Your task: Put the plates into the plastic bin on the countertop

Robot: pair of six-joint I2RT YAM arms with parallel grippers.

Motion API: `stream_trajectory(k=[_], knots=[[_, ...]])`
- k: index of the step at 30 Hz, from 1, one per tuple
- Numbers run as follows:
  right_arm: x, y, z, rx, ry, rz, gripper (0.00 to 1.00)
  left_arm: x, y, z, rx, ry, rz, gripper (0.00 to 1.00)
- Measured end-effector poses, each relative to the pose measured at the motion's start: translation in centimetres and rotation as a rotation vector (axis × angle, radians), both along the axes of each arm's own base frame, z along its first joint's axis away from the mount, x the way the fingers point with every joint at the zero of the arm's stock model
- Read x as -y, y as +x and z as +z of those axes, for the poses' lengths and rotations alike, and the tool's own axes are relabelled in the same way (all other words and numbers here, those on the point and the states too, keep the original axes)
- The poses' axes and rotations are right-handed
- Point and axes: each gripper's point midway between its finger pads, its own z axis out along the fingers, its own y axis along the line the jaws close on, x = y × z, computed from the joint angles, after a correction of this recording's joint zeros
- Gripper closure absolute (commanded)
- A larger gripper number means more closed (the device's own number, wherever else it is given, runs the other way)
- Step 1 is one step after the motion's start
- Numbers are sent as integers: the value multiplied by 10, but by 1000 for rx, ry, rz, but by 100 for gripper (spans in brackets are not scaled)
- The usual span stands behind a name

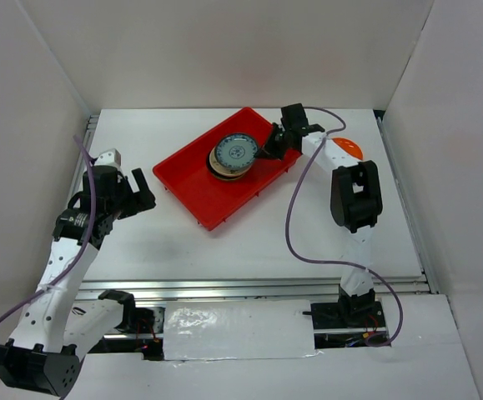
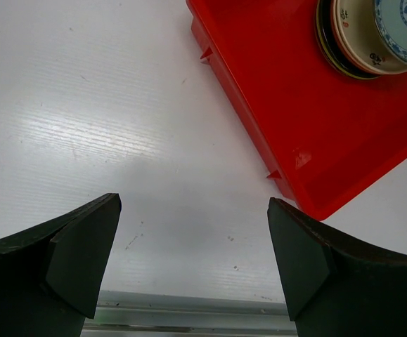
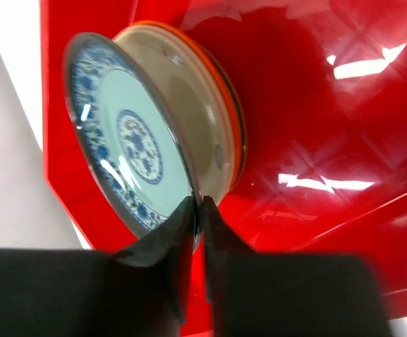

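Note:
The red plastic bin [image 1: 199, 187] sits at the middle back of the white countertop [image 1: 249, 237]. A stack of plates [image 1: 224, 167] lies in it, beige and orange ones showing in the right wrist view [image 3: 221, 133]. My right gripper [image 3: 197, 207] is shut on the rim of the blue-white patterned plate [image 3: 129, 144], holding it on top of the stack [image 1: 234, 152]. An orange plate [image 1: 347, 148] lies on the countertop behind the right arm. My left gripper [image 2: 192, 242] is open and empty over bare countertop, left of the bin [image 2: 308, 119].
White walls [image 1: 49, 92] stand around the countertop. A metal rail [image 1: 249, 287] runs along the near edge. A purple cable [image 1: 295, 208] loops from the right arm across the surface.

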Motion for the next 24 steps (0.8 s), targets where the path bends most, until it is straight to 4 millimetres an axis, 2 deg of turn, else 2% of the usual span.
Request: stream_trajectory(k=[1, 2, 3, 4, 5, 9, 11, 13, 15, 16, 17, 19, 20, 22, 23, 24], knots=[[-1, 0, 3, 5, 3, 7, 58, 0, 0, 0, -1, -1, -2, 1], [-2, 1, 6, 10, 8, 12, 43, 0, 0, -1, -2, -1, -2, 1], [-3, 2, 7, 21, 7, 19, 19, 1, 0, 0, -1, -2, -3, 1], [-3, 2, 10, 30, 6, 26, 4, 1, 0, 0, -1, -3, -5, 1], [-3, 2, 11, 33, 6, 27, 0, 1, 0, 0, -1, -4, -5, 1], [1, -1, 29, 75, -1, 37, 0, 2, 0, 0, -2, -8, -11, 1], [7, -1, 48, 111, -6, 26, 0, 2, 0, 0, -3, -7, -11, 1], [26, -1, 70, 158, -24, -21, 0, 2, 0, -1, -3, -7, -11, 1], [61, -3, 87, 186, -51, -106, 0, 2, 0, -1, -3, -7, -11, 1], [88, -2, 94, 200, -67, -169, 0, 2, 0, -1, -3, -7, -11, 1], [119, 0, 99, 211, -85, -242, 0, 2, 0, -1, -3, -8, -12, 1], [188, 3, 95, 199, -126, -405, 0, 3, 0, -1, -3, -8, -12, 1], [221, 4, 87, 184, -148, -483, 0, 3, 0, -1, -3, -8, -12, 1], [279, -2, 58, 120, -189, -625, 0, 3, 0, -1, -4, -9, -14, 1], [302, -9, 38, 75, -207, -680, 0, 3, 0, -1, -3, -9, -14, 1], [316, -18, 20, 27, -217, -717, 0, 3, 0, -1, -3, -10, -15, 1]])
